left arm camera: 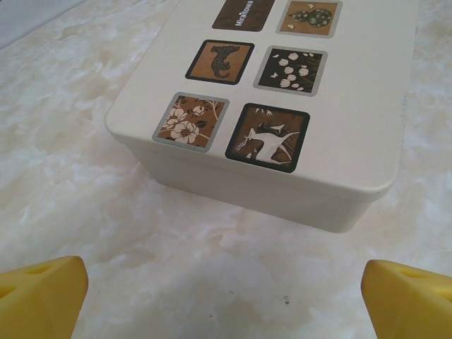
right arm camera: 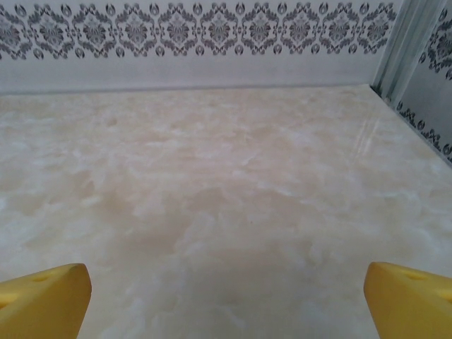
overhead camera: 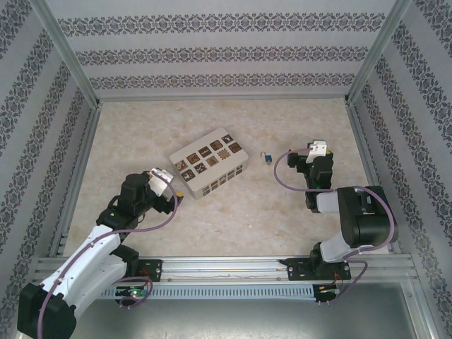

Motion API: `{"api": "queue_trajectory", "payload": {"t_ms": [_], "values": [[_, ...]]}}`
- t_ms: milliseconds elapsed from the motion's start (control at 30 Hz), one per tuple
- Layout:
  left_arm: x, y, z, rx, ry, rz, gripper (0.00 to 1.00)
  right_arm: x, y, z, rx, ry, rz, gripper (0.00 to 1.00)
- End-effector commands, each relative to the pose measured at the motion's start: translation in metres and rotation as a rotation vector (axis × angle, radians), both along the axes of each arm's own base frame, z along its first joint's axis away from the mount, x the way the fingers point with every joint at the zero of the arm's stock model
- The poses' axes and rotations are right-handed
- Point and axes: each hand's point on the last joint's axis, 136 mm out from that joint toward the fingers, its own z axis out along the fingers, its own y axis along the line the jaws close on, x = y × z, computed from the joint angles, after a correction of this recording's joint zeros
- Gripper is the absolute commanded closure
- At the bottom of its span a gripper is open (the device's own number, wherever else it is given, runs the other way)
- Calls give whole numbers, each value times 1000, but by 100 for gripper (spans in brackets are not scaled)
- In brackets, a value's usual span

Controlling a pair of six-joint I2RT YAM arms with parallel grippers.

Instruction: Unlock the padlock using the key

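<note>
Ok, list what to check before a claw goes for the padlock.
1. Locate padlock: ok, on the table between the white box and the right claw, touching neither.
2. Locate key: cannot tell, too small to make out.
3. Confirm left claw open, empty: ok, facing the white box.
4. Confirm right claw open, empty: ok.
5. Aim right claw at padlock: not ok, it faces the far wall.
</note>
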Motion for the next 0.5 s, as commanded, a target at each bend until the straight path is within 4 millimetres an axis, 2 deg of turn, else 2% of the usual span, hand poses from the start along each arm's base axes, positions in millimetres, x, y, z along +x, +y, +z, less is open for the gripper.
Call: {"api": "queue_trajectory", "payload": {"t_ms": [0, 167, 333, 467], "values": [[6, 13, 8, 23, -21, 63, 1, -2, -6, -2, 11, 10, -29, 2], [11, 30, 23, -7, -19, 212, 0, -2, -5, -2, 10, 11, -27, 2], [14, 61, 41, -26, -28, 436, 1, -2, -5, -2, 8, 11, -28, 2], [16, 71, 36, -21, -30, 508, 1, -2, -5, -2, 9, 13, -27, 2]]}}
